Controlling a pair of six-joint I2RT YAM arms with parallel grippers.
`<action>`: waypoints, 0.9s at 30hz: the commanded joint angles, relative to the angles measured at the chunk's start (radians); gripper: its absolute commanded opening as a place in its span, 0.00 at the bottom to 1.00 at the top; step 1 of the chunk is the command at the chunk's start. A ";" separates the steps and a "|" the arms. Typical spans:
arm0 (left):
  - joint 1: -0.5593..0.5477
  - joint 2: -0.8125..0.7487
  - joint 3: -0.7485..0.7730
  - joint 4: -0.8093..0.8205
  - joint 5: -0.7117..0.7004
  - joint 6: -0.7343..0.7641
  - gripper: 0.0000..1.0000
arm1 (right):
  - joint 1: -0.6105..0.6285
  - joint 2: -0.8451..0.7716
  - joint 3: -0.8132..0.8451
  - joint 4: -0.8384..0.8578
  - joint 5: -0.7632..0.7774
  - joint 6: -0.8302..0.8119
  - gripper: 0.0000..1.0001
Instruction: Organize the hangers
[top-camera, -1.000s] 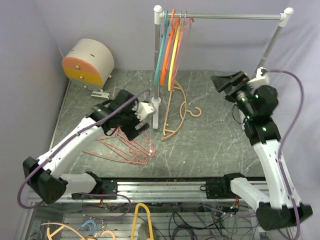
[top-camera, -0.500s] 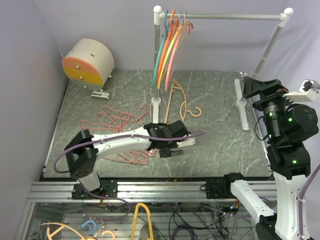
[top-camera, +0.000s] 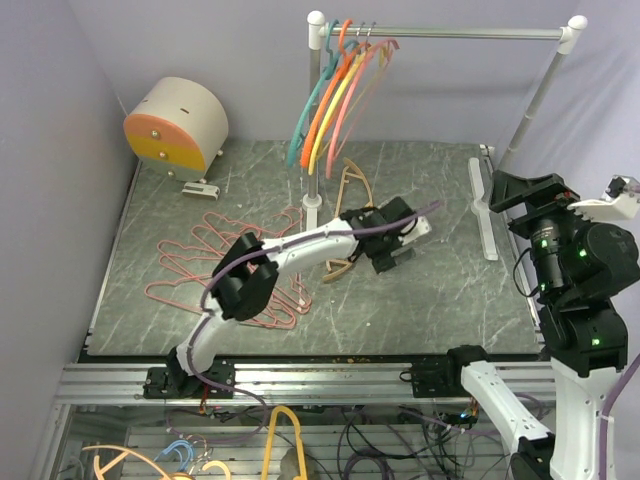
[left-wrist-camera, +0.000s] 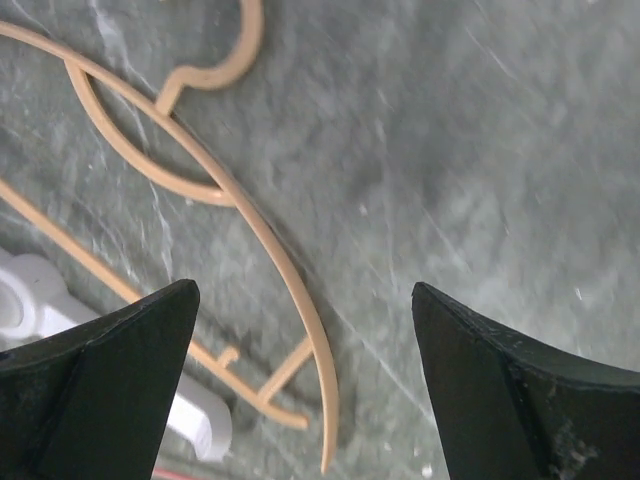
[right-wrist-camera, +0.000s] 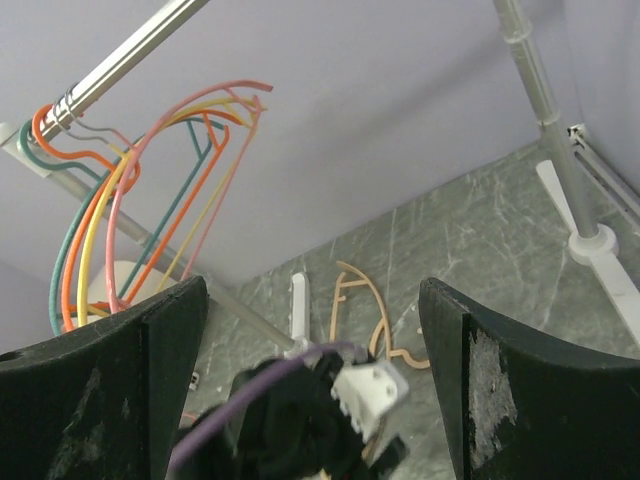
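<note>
Teal, orange, yellow and pink hangers (top-camera: 325, 105) hang tilted at the left end of the rail (top-camera: 470, 33); they also show in the right wrist view (right-wrist-camera: 100, 225). A peach hanger (top-camera: 358, 183) lies flat by the rail's left foot. A pile of thin pink wire hangers (top-camera: 225, 260) lies on the table's left. My left gripper (top-camera: 393, 258) is open and empty, low over the table, to the right of the peach hanger's arm (left-wrist-camera: 318, 350). My right gripper (top-camera: 510, 190) is raised at the right, open and empty (right-wrist-camera: 313, 290), facing the rail.
A cream round box (top-camera: 175, 125) with orange and yellow fronts stands at the back left. The rail's white feet (top-camera: 483, 205) (left-wrist-camera: 195, 420) rest on the table. The right post (right-wrist-camera: 540, 90) slants up. Spare hangers (top-camera: 285, 425) and cables lie below the front edge.
My left arm swept from the pink pile rightward to the peach hanger. My right arm pulled back and up to the right. The hanging hangers have swung outward.
</note>
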 joint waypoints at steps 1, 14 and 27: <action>0.111 0.164 0.236 -0.098 0.103 -0.122 1.00 | 0.001 -0.026 0.011 -0.015 0.030 -0.034 0.87; 0.190 0.359 0.462 -0.110 0.106 -0.210 0.95 | 0.015 -0.036 -0.112 0.070 -0.001 -0.027 0.88; 0.189 0.264 0.213 -0.108 0.214 -0.244 0.79 | 0.015 -0.038 -0.145 0.084 0.003 -0.033 0.88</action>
